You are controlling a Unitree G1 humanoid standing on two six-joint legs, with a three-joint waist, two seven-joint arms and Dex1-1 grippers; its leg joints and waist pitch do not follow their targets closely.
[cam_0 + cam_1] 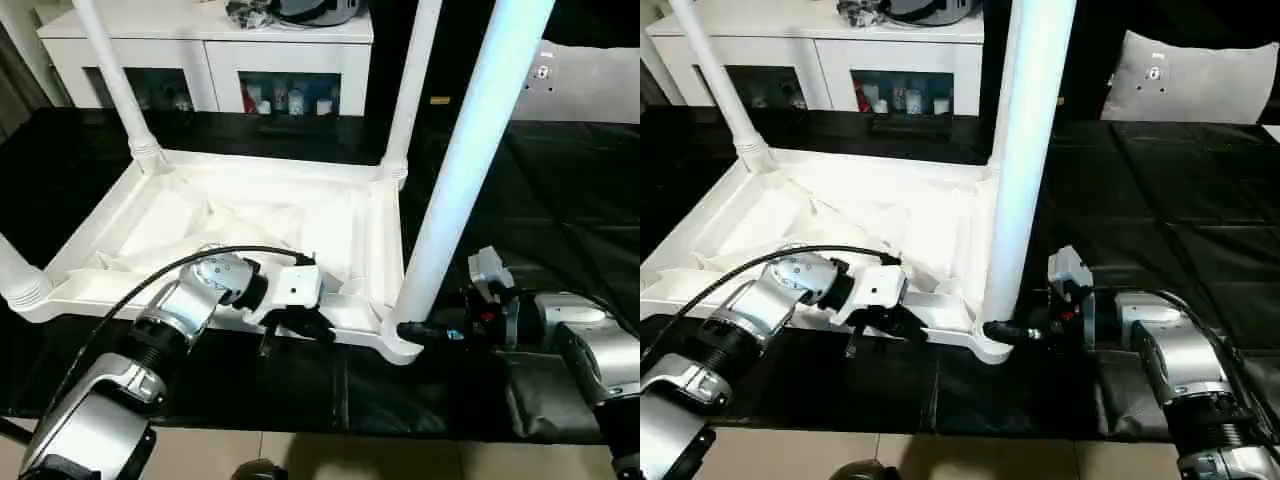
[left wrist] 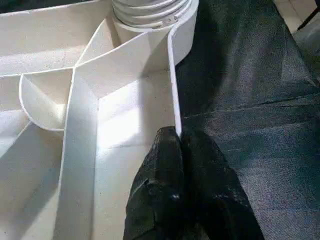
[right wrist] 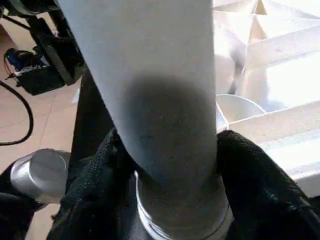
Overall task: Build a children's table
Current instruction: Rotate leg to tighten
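Note:
The white table top (image 1: 250, 215) lies upside down on the black cloth, ribbed underside up. Legs stand in its corner sockets: far left (image 1: 115, 80), far right (image 1: 410, 90), near left (image 1: 15, 275) and the big near-right leg (image 1: 470, 150). My left gripper (image 1: 290, 335) is at the near edge, and in the left wrist view its fingers (image 2: 165, 165) are shut on the thin rim wall (image 2: 174, 90). My right gripper (image 1: 995, 332) reaches in from the right. Its fingers (image 3: 250, 180) press both sides of the near-right leg (image 3: 165, 110) just above the socket.
A white cabinet (image 1: 210, 50) with glass doors stands behind the black cloth (image 1: 540, 200). A grey cushion (image 1: 1190, 80) lies at the far right. A black cable (image 1: 130, 290) arcs over my left forearm. The cloth's front edge meets tan floor (image 1: 350, 455).

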